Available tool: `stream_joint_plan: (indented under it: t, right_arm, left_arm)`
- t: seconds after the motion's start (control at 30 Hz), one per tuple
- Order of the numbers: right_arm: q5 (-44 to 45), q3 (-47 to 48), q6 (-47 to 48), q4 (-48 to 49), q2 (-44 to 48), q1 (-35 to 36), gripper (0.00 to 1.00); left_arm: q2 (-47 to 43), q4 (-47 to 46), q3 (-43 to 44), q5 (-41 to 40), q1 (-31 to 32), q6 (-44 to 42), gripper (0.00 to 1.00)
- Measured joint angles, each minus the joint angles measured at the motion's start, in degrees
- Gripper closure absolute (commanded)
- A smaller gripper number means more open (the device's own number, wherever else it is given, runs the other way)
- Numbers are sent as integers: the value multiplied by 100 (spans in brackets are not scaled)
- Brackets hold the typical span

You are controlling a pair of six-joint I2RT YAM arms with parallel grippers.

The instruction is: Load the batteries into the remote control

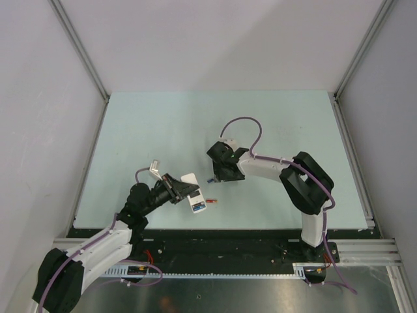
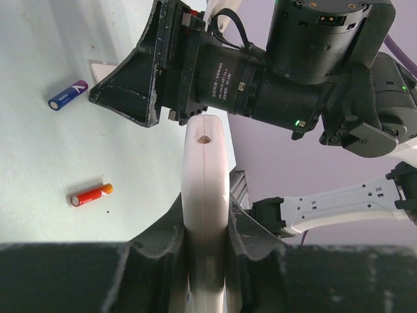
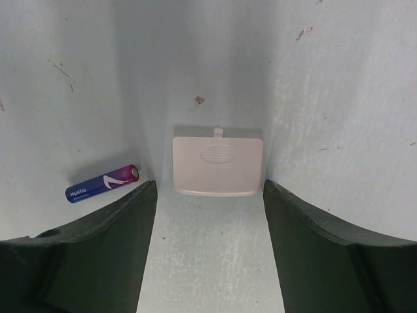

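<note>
My left gripper (image 2: 205, 218) is shut on the remote control (image 2: 205, 169), a slim white bar seen edge-on and held above the table. From above, the remote control (image 1: 197, 203) sticks out of the left gripper (image 1: 181, 189), with a blue spot at its near end. A red battery (image 2: 91, 194) and a dark blue-purple battery (image 2: 68, 95) lie loose on the table. My right gripper (image 3: 208, 195) stands open just above the table, nothing between its fingers. The blue-purple battery (image 3: 102, 183) lies just outside its left finger.
A flat white battery cover (image 3: 217, 165) lies on the table straight ahead of the right fingertips. The right gripper (image 1: 220, 175) hangs close beside the remote, with the blue-purple battery (image 1: 212, 201) just beside it. Grey walls and aluminium rails (image 1: 352, 150) border the table.
</note>
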State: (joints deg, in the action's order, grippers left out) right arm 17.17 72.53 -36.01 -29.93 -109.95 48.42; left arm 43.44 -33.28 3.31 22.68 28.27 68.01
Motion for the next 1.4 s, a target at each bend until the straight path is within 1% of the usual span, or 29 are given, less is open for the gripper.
stream_joint_plan:
  t: [0.67, 0.73, 0.9, 1.0, 1.17, 1.33, 1.4]
  right_arm:
    - [-144, 22, 205, -70, 0, 46, 37]
    - [-164, 24, 240, -76, 0, 42, 37]
    - [-216, 26, 304, -92, 0, -17, 30]
    - [-240, 31, 304, -109, 2, -35, 30]
    - [-249, 37, 299, -116, 2, -42, 33]
    - [-243, 42, 232, -153, 0, -44, 43]
    - [-243, 46, 195, -173, 0, -61, 45]
  left_arm:
    - [2, 0, 0, -2, 0, 0, 100]
    - [4, 0, 0, 0, 0, -2, 100]
    - [7, 0, 0, -2, 0, -2, 100]
    - [7, 0, 0, -2, 0, -2, 100]
    - [59, 0, 0, 0, 0, -4, 100]
    - [114, 0, 0, -2, 0, -7, 100]
    - [122, 0, 0, -2, 0, -7, 100]
